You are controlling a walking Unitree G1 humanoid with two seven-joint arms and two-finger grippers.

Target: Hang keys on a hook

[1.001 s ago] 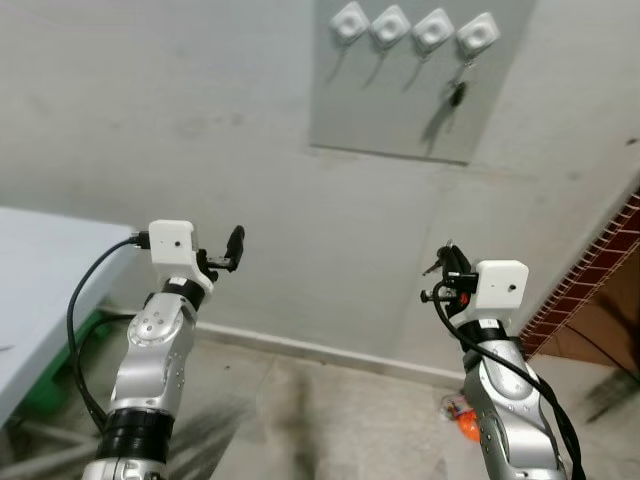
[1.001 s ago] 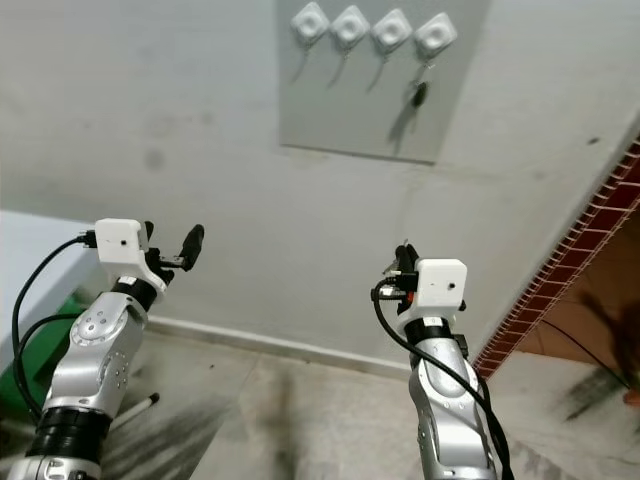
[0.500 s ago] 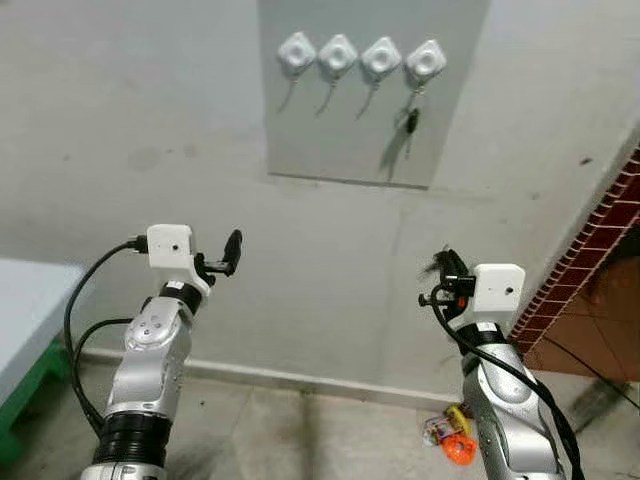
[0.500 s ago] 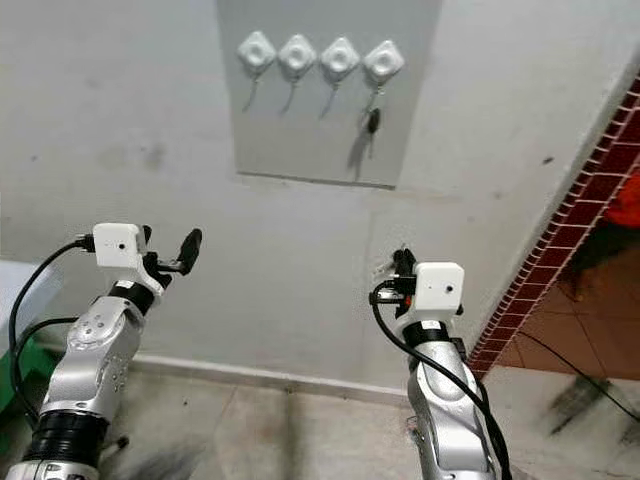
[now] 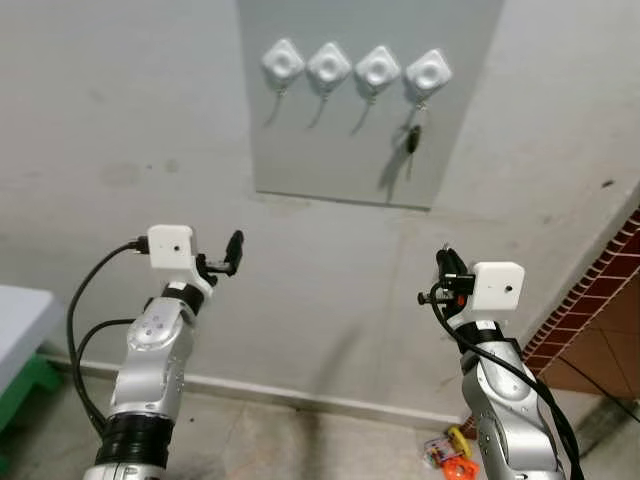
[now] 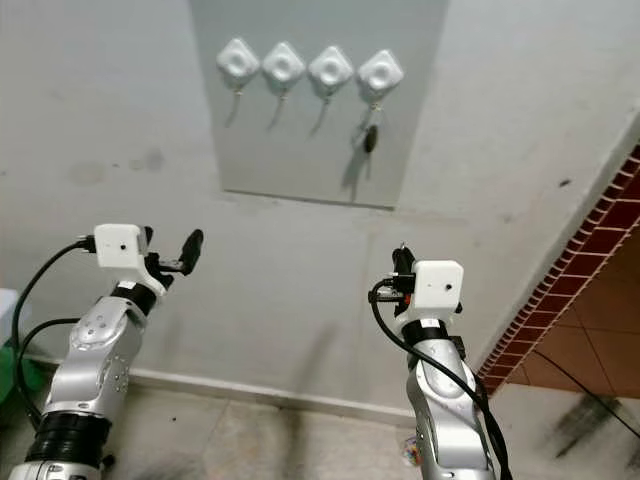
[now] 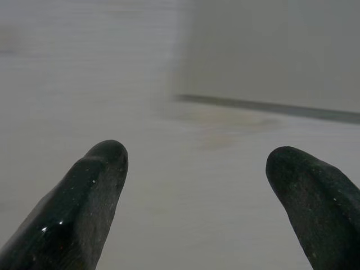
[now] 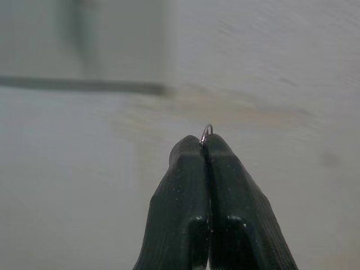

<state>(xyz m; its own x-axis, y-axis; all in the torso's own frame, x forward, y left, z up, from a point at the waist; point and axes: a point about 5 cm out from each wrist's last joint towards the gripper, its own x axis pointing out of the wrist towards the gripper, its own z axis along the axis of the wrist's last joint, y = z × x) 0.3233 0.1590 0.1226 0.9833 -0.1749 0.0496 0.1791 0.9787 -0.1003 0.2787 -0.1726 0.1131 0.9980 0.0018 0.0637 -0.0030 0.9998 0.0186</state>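
- Jaws of the right gripper (image 8: 206,147) are clenched on a thin silver metal key ring (image 8: 206,133), whose loop pokes out just past the fingertips; this gripper is raised in front of the grey wall, below the panel.
- Jaws of the left gripper (image 7: 197,169) stand spread apart with nothing between them, facing the wall beneath the panel's lower edge.
- Mounted on the wall above both grippers is a flat grey rectangular panel (image 5: 330,150).
- Four white diamond-shaped wall hooks (image 5: 355,68) sit in a row near the panel's top.
- From the rightmost hook hangs a small dark key (image 5: 412,139); the other three hooks carry nothing.
- At the right runs a red brick edge (image 5: 590,300).
- On the floor near the right arm lies some small orange and yellow litter (image 5: 452,455).
- No readable writing or brand mark shows.
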